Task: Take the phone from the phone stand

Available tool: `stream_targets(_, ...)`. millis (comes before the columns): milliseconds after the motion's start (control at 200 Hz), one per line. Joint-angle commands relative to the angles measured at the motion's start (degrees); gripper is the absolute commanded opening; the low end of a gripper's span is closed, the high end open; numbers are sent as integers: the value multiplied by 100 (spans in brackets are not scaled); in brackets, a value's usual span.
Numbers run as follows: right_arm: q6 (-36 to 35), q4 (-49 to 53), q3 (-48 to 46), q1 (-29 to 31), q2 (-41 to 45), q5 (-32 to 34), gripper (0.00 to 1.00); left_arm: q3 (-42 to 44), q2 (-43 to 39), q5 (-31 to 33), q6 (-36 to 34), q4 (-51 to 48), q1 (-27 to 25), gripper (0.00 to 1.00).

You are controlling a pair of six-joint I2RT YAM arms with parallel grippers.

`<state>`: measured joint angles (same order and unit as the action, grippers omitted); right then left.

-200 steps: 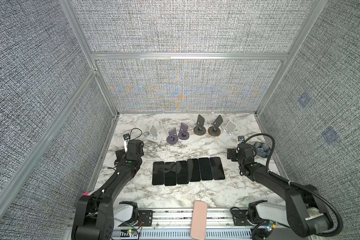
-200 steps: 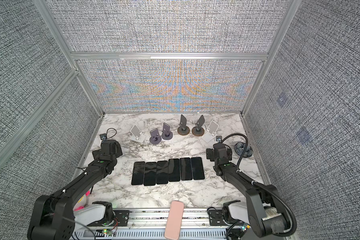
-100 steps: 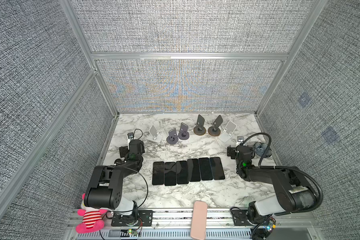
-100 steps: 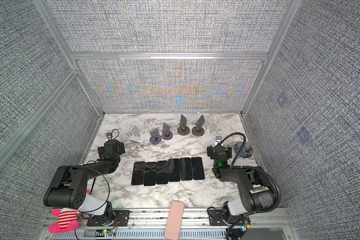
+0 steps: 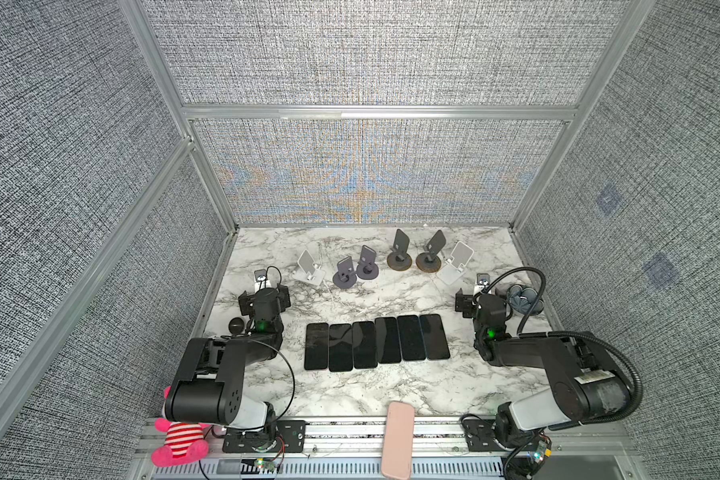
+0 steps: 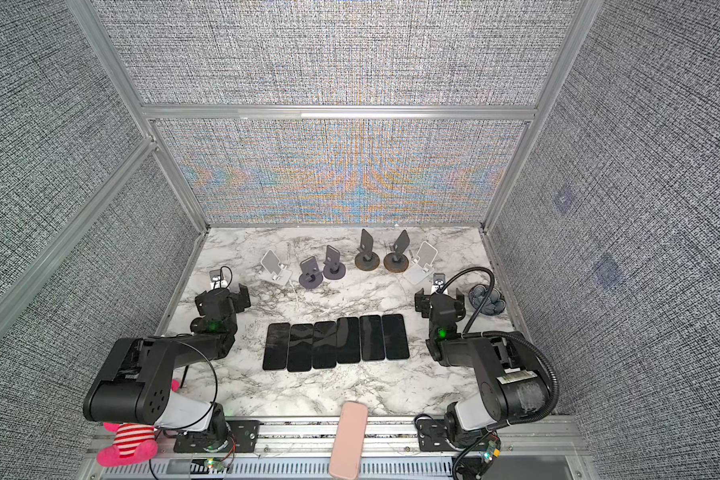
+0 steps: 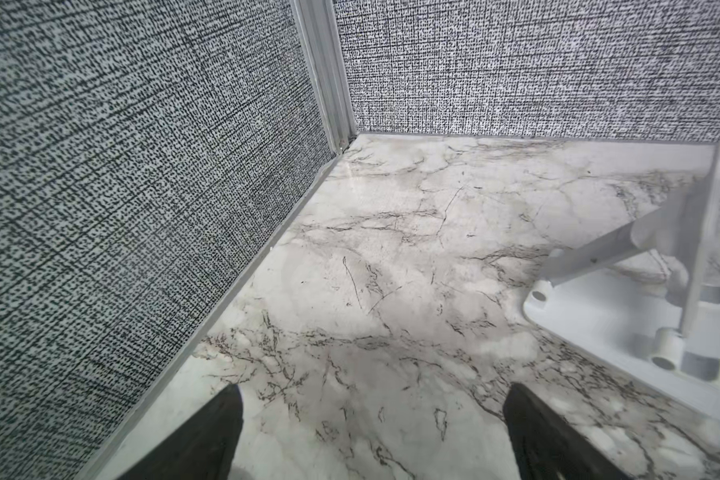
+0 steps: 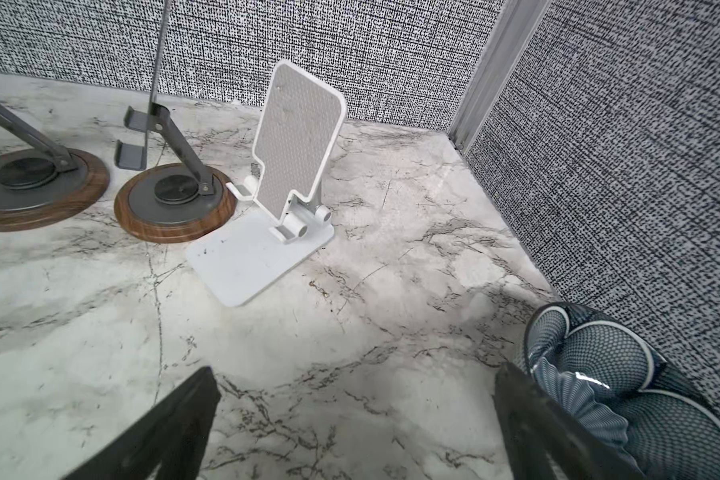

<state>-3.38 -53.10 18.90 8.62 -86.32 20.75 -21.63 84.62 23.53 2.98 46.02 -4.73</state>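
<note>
Black phones [image 5: 387, 345], six, flat in a row on marble counter [image 5: 350, 390] between left jaws and right jaws (both wide apart, gripping nothing); white phone stand [image 8: 296, 137] ahead of right jaws.

Both top views look steeply down from high, sharing the whole bench [image 5: 350, 386]. Wrist views sit low over it, facing walls [image 7: 142, 166].

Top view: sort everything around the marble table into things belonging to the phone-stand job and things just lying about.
Job: six phones flat in a row; left white stand; two grey stands; two wood-based stands; right white stand. All stands empty.
Lying about: blue patterned object; pink plush toy; pink slab at the front; dark round thing.
</note>
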Motion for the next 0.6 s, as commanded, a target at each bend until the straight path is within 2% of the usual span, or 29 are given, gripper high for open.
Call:
stream_targets(0,74,-888,-123,-104,-370,-300,99,115,9,-629,84,417,164,99)
stream_targets(20,64,-741,-93,-82,-298,-297,99,115,79,-769,192,430,241,99)
stream_targets(100,145,-49,61,-88,-81,-370,99,270,404,-972,-97,1231,255,99)
stream_targets(200,96,-427,68,-104,-308,-335,99,203,227,-950,34,788,261,99)
stream_targets(265,194,-23,175,-131,-205,-335,99,237,276,-972,-13,947,258,99)
stream_targets(595,206,-86,187,-177,-255,-361,99,249,324,-990,-41,1043,257,99)
